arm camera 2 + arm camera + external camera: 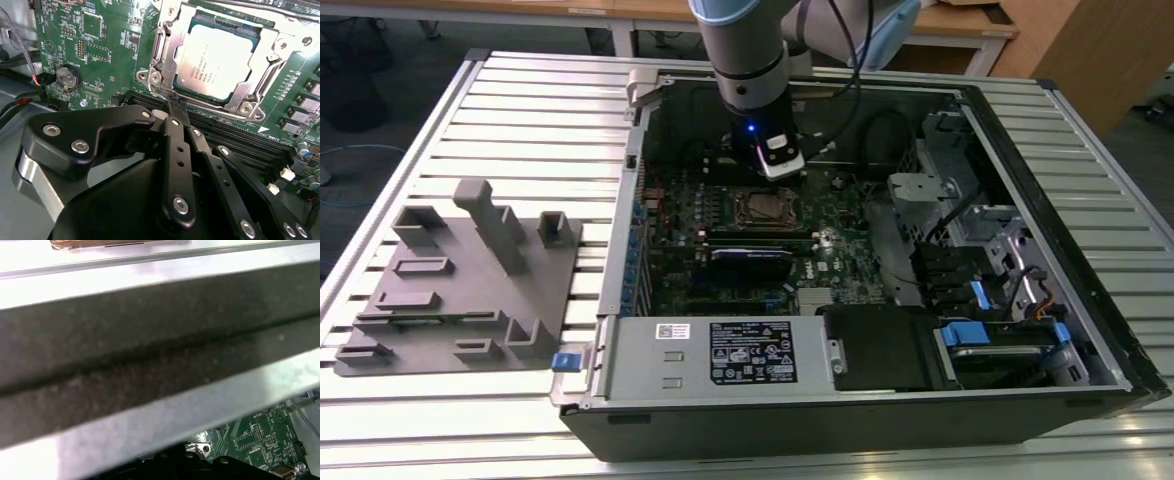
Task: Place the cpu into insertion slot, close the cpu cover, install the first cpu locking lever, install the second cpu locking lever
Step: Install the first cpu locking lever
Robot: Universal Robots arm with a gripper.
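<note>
Silver cpu (216,61) sits in the insertion slot (165,75), under the closed cpu cover (260,60). My fingers (176,107) are clenched together, touching the lever (160,95) at its corner; I may slip off.

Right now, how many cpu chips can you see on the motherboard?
1. The cpu lies in the insertion slot, framed by the cpu cover. Other parts of the motherboard are visible.
</note>
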